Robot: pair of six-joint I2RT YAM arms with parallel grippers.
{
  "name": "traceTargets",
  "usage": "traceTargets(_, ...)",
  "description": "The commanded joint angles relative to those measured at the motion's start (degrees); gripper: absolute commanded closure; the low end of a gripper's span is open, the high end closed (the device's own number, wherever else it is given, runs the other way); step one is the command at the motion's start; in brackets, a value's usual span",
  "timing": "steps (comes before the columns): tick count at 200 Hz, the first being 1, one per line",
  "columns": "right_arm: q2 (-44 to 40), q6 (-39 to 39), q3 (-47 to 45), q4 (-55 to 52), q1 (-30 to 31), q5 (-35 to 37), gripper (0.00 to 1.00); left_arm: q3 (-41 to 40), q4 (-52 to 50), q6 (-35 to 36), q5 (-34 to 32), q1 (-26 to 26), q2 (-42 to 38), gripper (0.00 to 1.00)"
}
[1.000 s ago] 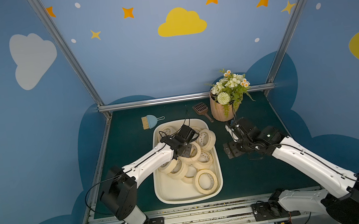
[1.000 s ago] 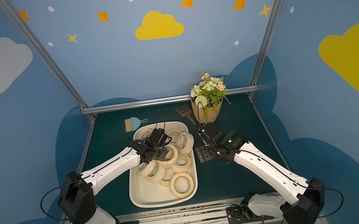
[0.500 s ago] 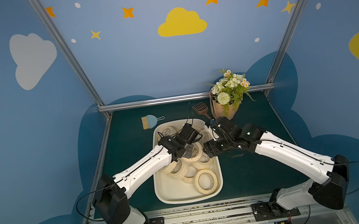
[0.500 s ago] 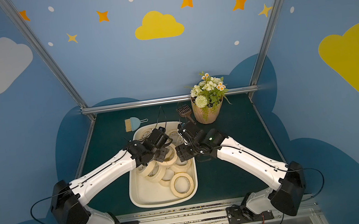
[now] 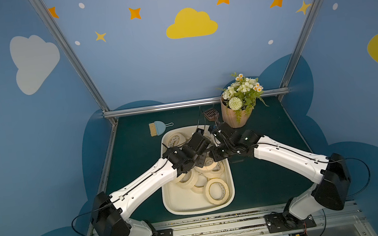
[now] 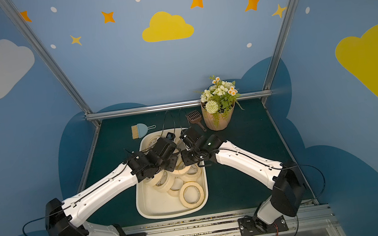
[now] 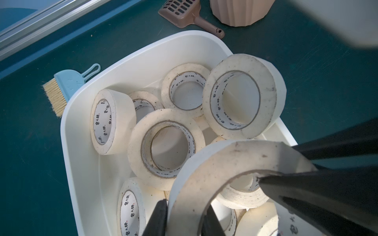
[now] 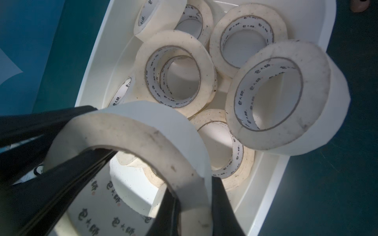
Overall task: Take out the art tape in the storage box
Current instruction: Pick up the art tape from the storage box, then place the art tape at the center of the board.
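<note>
The cream storage box (image 5: 169,201) (image 6: 142,205) holds several beige art tape rolls (image 5: 217,191) (image 6: 192,194). Both arms meet over its far half. One roll (image 7: 214,163) (image 8: 143,130) is lifted above the pile. My left gripper (image 7: 184,214) is shut on its wall, one finger inside the ring and one outside. My right gripper (image 8: 194,204) is shut on another part of the same ring. The right gripper's fingers (image 7: 327,183) show in the left wrist view, and the left gripper's fingers (image 8: 41,126) show in the right wrist view. Another roll (image 7: 243,96) (image 8: 286,98) leans tilted at the box's rim.
A ribbed pinkish flower pot (image 5: 233,117) stands behind the box to the right, with a brown slotted scoop (image 5: 210,114) next to it. A small blue brush (image 5: 158,128) lies behind the box's left corner. A metal rail (image 5: 181,104) bounds the green table at the back.
The right arm swung from the table right of the box to over the box. Its gripper went from open to shut on the roll the left gripper holds. The left arm rose a little.
</note>
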Motion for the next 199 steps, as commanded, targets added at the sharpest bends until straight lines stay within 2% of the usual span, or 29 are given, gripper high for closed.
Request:
traceTargets(1,-1.54,1.25,1.56,1.25,-1.86,1.49,1.0,-2.02,4.55,-0.14,5.07,-0.22,-4.42,0.57)
traceTargets(14,-2.11,0.95,1.99,-0.47,-2.82,2.69,1.0,-4.44,7.85,1.4,8.25,-0.22,-7.66,0.31)
traceTargets(25,-2.63,0.35,2.6,-2.76,-3.88,3.91,1.0,-7.11,11.72,2.72,10.69,-0.29,-11.19,0.17)
traceTargets(40,-3.76,0.18,3.52,-7.21,-5.96,5.78,1.0,-10.87,16.46,3.65,11.02,-0.21,-16.68,0.06)
traceTargets(55,-5.9,-0.13,4.02,-12.1,-8.6,8.31,1.0,-12.62,16.81,3.7,9.04,0.38,-21.58,0.02)
traceTargets(85,-13.02,-2.41,3.16,-19.76,-17.83,10.5,1.0,-13.4,12.73,3.85,7.39,5.68,-25.17,0.02)
traceTargets(101,-15.97,-4.79,2.48,-24.11,-26.91,9.9,1.0,-14.97,12.31,3.28,8.87,10.28,-24.14,0.03)
traceTargets(127,-16.41,-10.53,0.03,-26.81,-46.08,5.0,1.0,-18.68,17.33,2.53,12.53,17.15,-19.74,0.12)
traceTargets(143,-12.89,-13.18,-1.77,-24.75,-56.85,1.48,1.0,-19.78,20.65,2.14,14.19,19.69,-15.46,0.17)
traceTargets(157,-7.77,-13.44,-1.96,-21.68,-63.03,0.53,1.0,-19.59,22.39,2.02,14.54,20.36,-11.19,0.2)
traceTargets(175,0.88,-13.7,0.85,-19.16,-67.32,-0.05,1.0,-18.14,22.89,1.61,14.37,20.33,-5.91,0.2)
traceTargets(199,14.84,-15.38,10.69,-20.41,-69.83,-3.06,1.0,-15.96,22.37,1.91,14.11,20.41,-0.86,0.21)
